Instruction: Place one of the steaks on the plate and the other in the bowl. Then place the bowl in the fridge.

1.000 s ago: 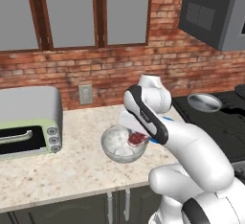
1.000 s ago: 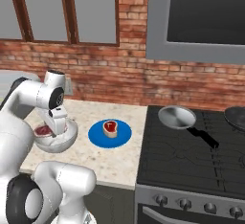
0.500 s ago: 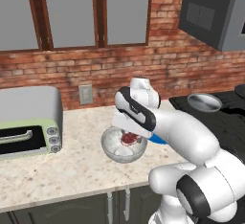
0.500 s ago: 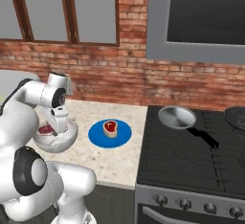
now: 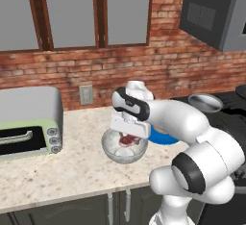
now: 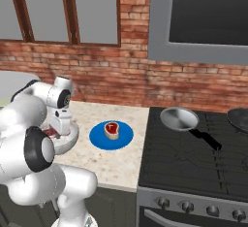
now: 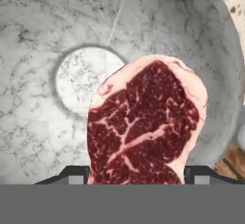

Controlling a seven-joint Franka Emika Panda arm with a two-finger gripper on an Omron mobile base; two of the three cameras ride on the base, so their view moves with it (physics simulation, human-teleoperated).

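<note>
Pincer (image 5: 129,135) hangs just over the bowl (image 5: 124,148), pointing down into it, w/ the second steak (image 7: 146,122) directly between its tips. In the hand view the meat fills the gap from one dark tip to the other, long axis running away from the pincer toward the bowl's far wall, and the jaws stand wide. They're pinching the slab, not just bracketing it (it looks to be held up off the bowl's sloped inside, partly over the pale centre disc). Other steak (image 6: 112,128) sits mid-plate (image 6: 124,139), just right of the bowl on the tabletop (image 5: 67,173). Next, I judge: let go, lift, then take the bowl by its rim for the fridge.
</note>
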